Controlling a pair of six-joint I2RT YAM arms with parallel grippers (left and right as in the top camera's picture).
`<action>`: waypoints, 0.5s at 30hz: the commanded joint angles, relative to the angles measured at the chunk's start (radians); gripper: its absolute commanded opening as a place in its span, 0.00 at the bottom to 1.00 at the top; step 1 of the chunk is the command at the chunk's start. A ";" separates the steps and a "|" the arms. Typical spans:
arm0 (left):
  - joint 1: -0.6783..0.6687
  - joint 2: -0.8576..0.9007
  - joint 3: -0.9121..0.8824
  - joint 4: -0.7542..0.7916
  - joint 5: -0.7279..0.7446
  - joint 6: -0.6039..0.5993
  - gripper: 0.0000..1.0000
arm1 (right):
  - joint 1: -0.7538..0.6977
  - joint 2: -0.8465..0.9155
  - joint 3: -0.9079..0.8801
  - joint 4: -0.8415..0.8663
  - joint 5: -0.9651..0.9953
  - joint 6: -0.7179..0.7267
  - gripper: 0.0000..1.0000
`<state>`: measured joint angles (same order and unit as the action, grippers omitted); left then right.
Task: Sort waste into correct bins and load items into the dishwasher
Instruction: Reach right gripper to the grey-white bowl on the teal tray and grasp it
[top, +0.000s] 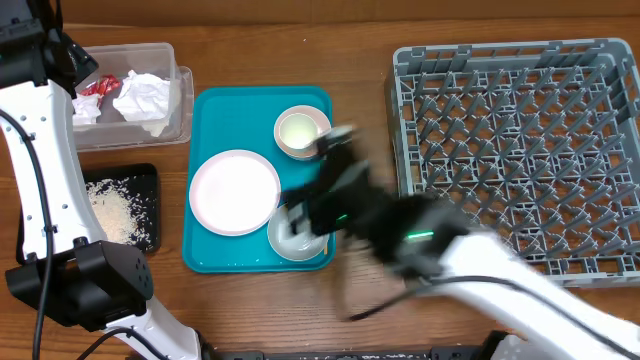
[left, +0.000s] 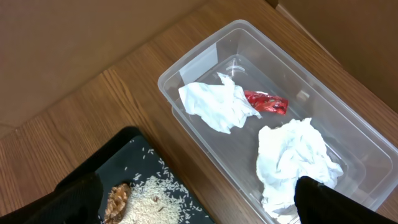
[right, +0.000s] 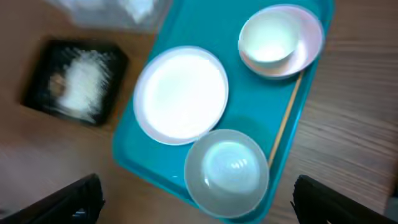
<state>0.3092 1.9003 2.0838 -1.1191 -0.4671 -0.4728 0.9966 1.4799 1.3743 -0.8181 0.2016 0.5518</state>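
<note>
At the far left of the overhead view, the left arm (top: 45, 170) runs up the frame edge to the upper left corner. Its claw (left: 198, 182) stands wide apart and holds nothing. In the wrist view its two dark fingers (left: 78, 199) sit in the lower corners, above the gap between the two bins.

The clear tub (top: 184, 100) lies in the upper left of the overhead frame. In it are two crumpled napkins, one (left: 217, 102) near the far end and one (left: 295, 155) nearer the camera. The small red wrapper (left: 266, 102) lies between them on the tub floor.

Just below the tub, the black tray (top: 146, 184) rests on the wooden surface (top: 360, 50). It holds a heap of white rice (top: 112, 210) with brown food bits (left: 117, 196) at one edge.

Right of both bins, left of centre, the teal tray (top: 215, 110) carries all the dishes. The pale pink plate (top: 235, 192) lies at its left. The small white cup (top: 300, 130) sits at its upper right, nested in a whitish bowl (right: 308, 46). The second bowl (top: 290, 240) is at the lower right corner.

The right arm (top: 520, 290) comes in from the lower right, blurred. Its claw (right: 198, 180) is wide apart and empty, hanging over that lower bowl.

The grey dish rack (top: 520, 150) fills the right side of the frame.
</note>
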 joint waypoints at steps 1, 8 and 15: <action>-0.005 0.000 0.005 0.001 -0.003 -0.014 1.00 | 0.103 0.149 0.022 0.046 0.273 0.028 1.00; -0.005 0.000 0.005 0.001 -0.003 -0.014 1.00 | 0.124 0.328 0.022 0.113 0.140 0.025 1.00; -0.005 0.000 0.005 0.001 -0.003 -0.014 1.00 | 0.124 0.330 0.016 0.131 -0.011 0.025 0.94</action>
<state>0.3092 1.9003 2.0838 -1.1191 -0.4671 -0.4728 1.1210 1.8278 1.3746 -0.6903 0.2314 0.5770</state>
